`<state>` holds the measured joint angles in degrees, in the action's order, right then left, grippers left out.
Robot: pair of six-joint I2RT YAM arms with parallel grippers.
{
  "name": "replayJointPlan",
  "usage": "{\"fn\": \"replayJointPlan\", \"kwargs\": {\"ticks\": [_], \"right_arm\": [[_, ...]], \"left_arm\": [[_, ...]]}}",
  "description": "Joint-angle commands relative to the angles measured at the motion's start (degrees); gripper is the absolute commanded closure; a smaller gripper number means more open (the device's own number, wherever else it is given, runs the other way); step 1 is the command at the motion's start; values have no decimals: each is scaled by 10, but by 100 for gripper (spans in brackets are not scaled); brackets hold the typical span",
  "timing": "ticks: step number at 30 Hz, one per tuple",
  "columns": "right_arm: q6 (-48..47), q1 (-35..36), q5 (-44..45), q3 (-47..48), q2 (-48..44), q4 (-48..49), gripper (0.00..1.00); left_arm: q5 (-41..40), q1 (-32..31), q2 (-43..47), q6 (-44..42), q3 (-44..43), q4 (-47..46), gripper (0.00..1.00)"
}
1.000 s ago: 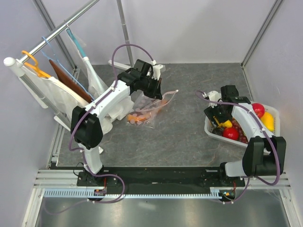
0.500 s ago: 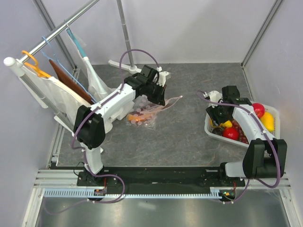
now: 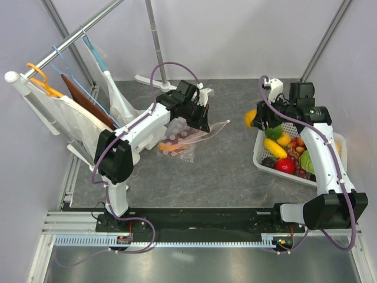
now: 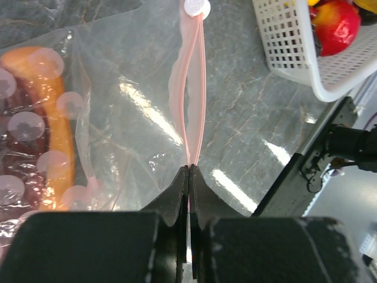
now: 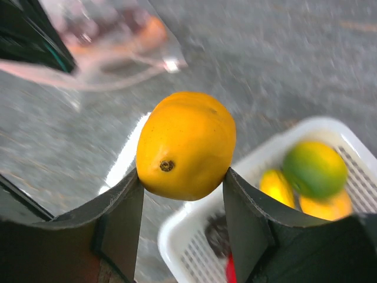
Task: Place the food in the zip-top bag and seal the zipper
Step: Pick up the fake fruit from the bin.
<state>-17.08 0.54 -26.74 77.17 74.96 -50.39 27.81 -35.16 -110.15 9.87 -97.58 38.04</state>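
Observation:
The zip-top bag (image 3: 179,138) lies on the table, with a long orange-brown piece (image 4: 56,147) and other small food inside. My left gripper (image 3: 204,122) is shut on the pink zipper strip (image 4: 194,106) and holds the mouth edge up; the white slider tab (image 4: 196,7) is at the far end. My right gripper (image 3: 257,120) is shut on a yellow-orange fruit (image 5: 185,144) and holds it in the air at the basket's far left corner, to the right of the bag. The bag also shows blurred in the right wrist view (image 5: 118,29).
The white slatted basket (image 3: 257,158) at the right holds more food: a red apple (image 3: 285,165), yellow corn (image 3: 274,147) and green pieces (image 5: 315,168). White cloth on hangers (image 3: 70,112) hangs on a rack at the left. Grey table lies between bag and basket.
My right gripper has risen out of the basket with the yellow-orange fruit and moved towards the back. My left gripper shifted right, stretching the bag's zipper edge.

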Motion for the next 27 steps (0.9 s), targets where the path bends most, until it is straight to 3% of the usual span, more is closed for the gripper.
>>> {"fn": "replayJointPlan", "kwargs": {"ticks": [1, 3, 7, 10, 21, 27], "right_arm": [[95, 12, -104, 35, 8, 78, 72], [103, 19, -110, 40, 10, 99, 72], [136, 41, -111, 23, -2, 167, 72], [167, 64, -103, -2, -7, 216, 72], [257, 155, -48, -58, -3, 349, 73], [328, 173, -37, -90, 26, 407, 72]], "left_arm": [[41, 2, 7, 36, -27, -1, 98], [44, 7, 7, 50, -29, 2, 98], [-76, 8, 39, 71, -22, -9, 98], [-108, 11, 57, 102, -3, -28, 98], [-69, 29, 53, 192, 14, -30, 98], [66, 75, 46, 241, 67, -88, 98]]}}
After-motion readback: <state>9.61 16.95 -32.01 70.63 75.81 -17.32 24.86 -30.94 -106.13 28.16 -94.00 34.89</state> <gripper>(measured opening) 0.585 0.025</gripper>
